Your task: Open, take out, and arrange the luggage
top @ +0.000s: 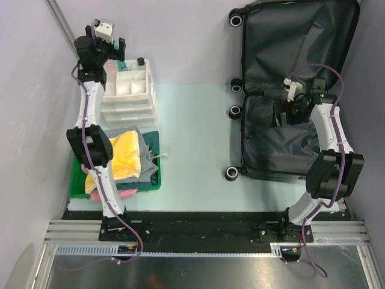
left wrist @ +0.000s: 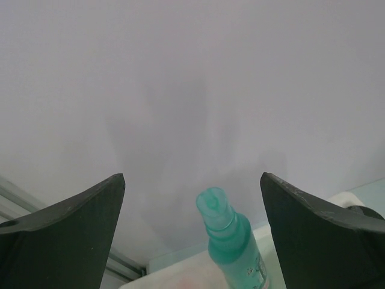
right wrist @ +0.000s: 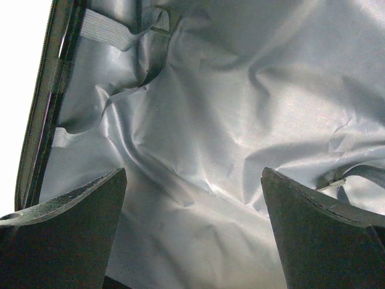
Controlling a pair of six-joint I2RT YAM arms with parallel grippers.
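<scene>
Luggage (top: 274,42): lies open flat on far R side of the table (top: 198,132), both halves up, wheels (top: 236,20) facing L toward mid-table. Dark grey lining (right wrist: 240,120) is creased and shiny; elastic straps (right wrist: 102,27) cross near the rim.

Handling, est.: hard shell, stiff and bulky, prob. too heavy to lift w/ one arm, so push or drag by rim or wheel side. Lining is soft and slick; a pinch there would only bunch the fabric. Straps are a fair hold. No loose items seen inside; lower half is partly hidden by the arm.

R hand (right wrist: 192,180): over the lower half, fingers spread wide, nothing between them, pointed down at the lining.

L hand (left wrist: 191,180): far L, raised over the white drawer box (top: 129,99), fingers wide, holding nothing. A teal spray bottle (left wrist: 231,238) sits below, apart from both fingers.

Surface: pale, smooth table. Green tray (top: 155,183) at near L holds folded clothes (top: 123,153), yellow on top, just beside the box.

Room: plain light walls (left wrist: 192,72) close on L, back and R, so little room for the arms to swing.
</scene>
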